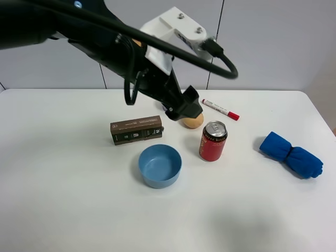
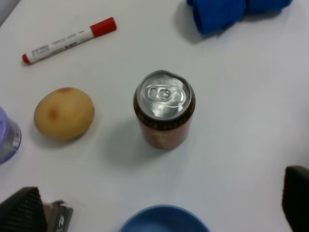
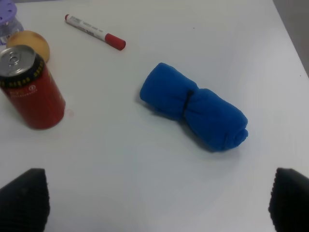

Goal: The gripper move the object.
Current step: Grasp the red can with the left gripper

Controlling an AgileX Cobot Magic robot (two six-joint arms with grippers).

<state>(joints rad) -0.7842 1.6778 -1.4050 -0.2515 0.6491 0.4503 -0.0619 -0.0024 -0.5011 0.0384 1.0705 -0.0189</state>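
Surfaces on the tabletop point(image 1: 63, 184): mostly smooth, not much shine.

Tabletop white, smooth, matt with a faint sheen. Can point(image 2: 164, 111): red painted metal wall, glossy; bare silver metal top, bright and reflective. Bowl point(image 1: 157, 181): blue, looks plastic, smooth, satin finish. Cloth point(image 3: 193, 106): blue fabric, soft, fuzzy nap, fully matt. Marker point(image 2: 67, 41): white plastic barrel, slight gloss, red plastic cap. Box point(image 1: 136, 130): brown printed card, matt. Potato point(image 2: 63, 112): dull tan skin, lightly mottled. Tub point(image 2: 7, 135): translucent purple plastic. Left hand point(image 1: 190, 102): matt black; pads point(image 2: 21, 210) finely ribbed.
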